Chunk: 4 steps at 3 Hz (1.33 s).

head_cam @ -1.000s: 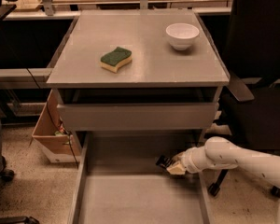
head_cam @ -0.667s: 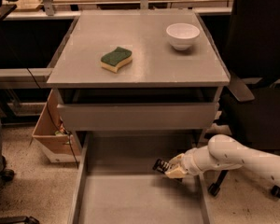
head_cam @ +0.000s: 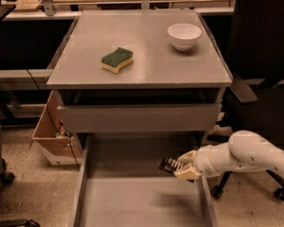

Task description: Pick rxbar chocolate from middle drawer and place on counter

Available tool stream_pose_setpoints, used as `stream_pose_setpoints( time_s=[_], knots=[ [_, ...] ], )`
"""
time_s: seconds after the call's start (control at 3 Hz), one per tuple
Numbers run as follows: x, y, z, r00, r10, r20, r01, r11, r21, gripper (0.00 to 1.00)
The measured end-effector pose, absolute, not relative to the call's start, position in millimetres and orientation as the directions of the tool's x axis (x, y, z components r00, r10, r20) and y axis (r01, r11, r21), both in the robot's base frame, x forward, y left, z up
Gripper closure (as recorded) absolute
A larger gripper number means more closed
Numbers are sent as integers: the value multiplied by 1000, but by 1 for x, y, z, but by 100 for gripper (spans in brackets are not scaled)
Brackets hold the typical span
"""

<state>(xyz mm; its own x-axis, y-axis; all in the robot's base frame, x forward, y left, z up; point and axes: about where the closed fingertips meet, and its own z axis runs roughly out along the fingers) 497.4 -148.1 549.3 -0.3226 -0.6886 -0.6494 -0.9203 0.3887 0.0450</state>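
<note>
Tool (head_cam: 181,167) grips rxbar chocolate (head_cam: 168,164) above middle drawer (head_cam: 132,202), right side.

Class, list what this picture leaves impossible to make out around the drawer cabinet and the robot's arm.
- rxbar chocolate: wrapper lettering too small; its right end is hidden in the gripper, above the right side of the middle drawer.
- middle drawer: front end cut off by the bottom edge.
- upper drawer: inside hidden under the counter.

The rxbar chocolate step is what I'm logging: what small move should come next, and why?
Probably a straight lift: the gripper appears shut on the rxbar chocolate, already well clear of the middle drawer floor, and the counter lies well above.
</note>
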Motion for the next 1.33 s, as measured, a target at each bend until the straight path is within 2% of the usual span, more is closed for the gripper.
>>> stream_pose_setpoints(
  time_s=[0.33,1.0,1.33],
  knots=[
    [498,-157,594,-271,-718,-641,-915,400,-61,100],
    [493,-151,593,-274,-731,-625,-920,389,-52,100],
    [483,-150,626,-267,-744,-612,-920,387,-69,100]
  ],
)
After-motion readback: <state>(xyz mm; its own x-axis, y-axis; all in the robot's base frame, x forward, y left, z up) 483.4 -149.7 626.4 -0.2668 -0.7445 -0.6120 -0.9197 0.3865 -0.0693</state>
